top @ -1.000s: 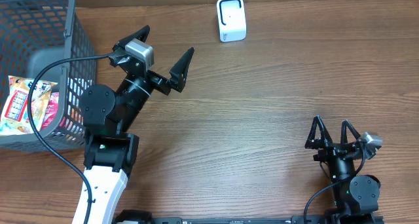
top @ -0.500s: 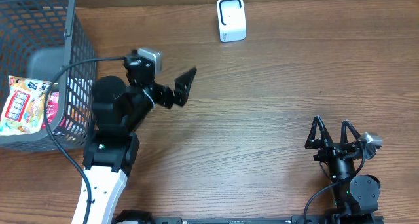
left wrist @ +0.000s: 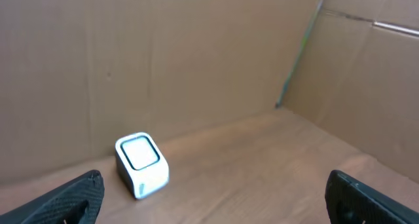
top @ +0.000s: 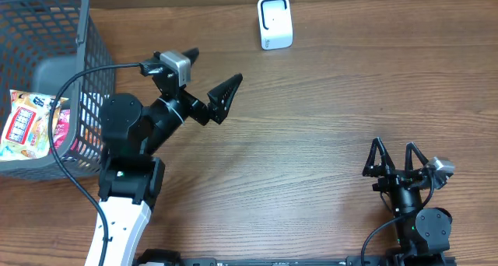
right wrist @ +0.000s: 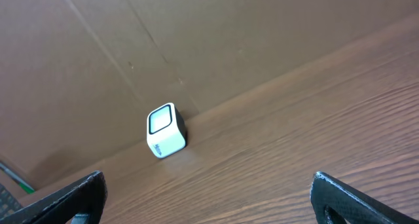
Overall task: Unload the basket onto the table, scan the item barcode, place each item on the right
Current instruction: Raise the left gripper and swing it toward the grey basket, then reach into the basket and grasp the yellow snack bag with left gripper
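Observation:
A colourful snack packet [top: 27, 122], the item, lies inside the grey mesh basket [top: 92, 56] at the far left. The white scanner [top: 275, 22] stands at the back of the table, and also shows as the scanner [left wrist: 141, 165] and the scanner [right wrist: 165, 130] in the wrist views. My left gripper [top: 211, 75] hovers open and empty right of the basket, aimed toward the scanner; its gripper [left wrist: 213, 192] holds nothing. At the front right, my right gripper [top: 395, 152] rests open and empty, as its gripper [right wrist: 206, 188] confirms.
The brown wooden table [top: 327, 103] stretches between the arms. A cardboard wall [left wrist: 196, 54] backs the table behind the scanner. A black cable [top: 58, 153] loops from the left arm beside the basket.
My left gripper dipped, then rose again and swung a little to the right, staying open. The right arm has not moved.

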